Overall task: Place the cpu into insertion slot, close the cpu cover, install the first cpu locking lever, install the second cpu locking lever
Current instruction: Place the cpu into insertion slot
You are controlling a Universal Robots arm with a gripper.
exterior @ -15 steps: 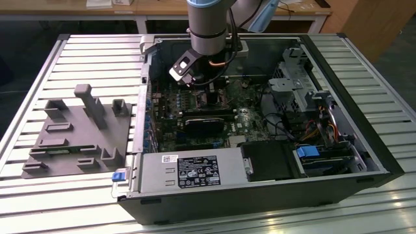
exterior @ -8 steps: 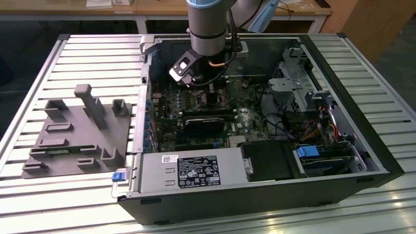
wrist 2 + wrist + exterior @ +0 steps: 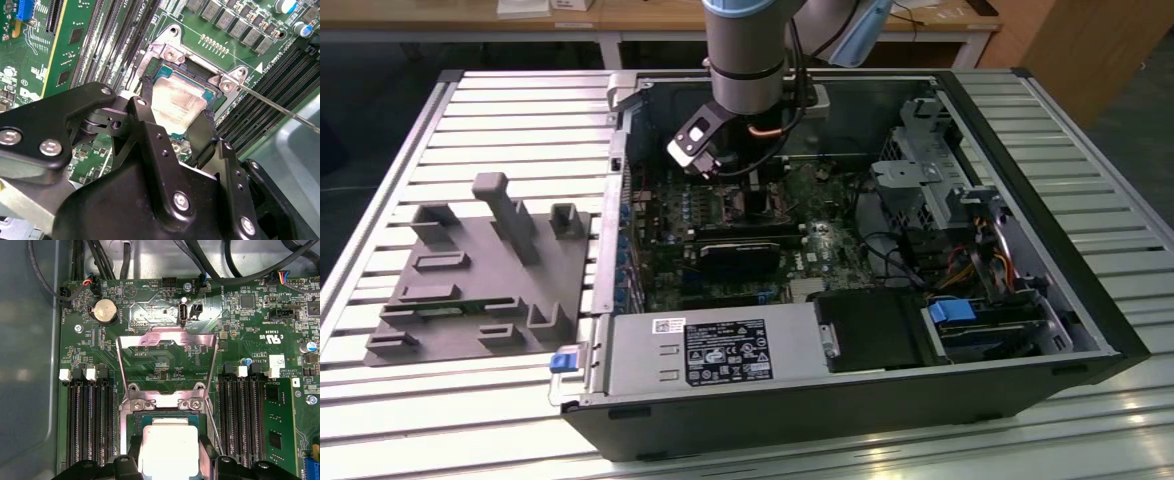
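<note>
While our pincer (image 3: 176, 114) clasps the cpu (image 3: 172, 97) at the insertion slot (image 3: 196, 75) in the second wrist view, we see the cpu cover (image 3: 167, 338) swung open in the first wrist view.

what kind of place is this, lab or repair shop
Likely a robotics lab or test bench: an open computer case lies on a slatted metal table, a robot arm reaches into it with its jaws closed on the cpu, and wooden desks stand behind.

Insertion slot (image 3: 170, 76): cpu cover (image 3: 167, 338) stands raised at one edge — memory slots (image 3: 90, 430) flank two sides; cables (image 3: 105, 260) loop beyond the cover.
</note>
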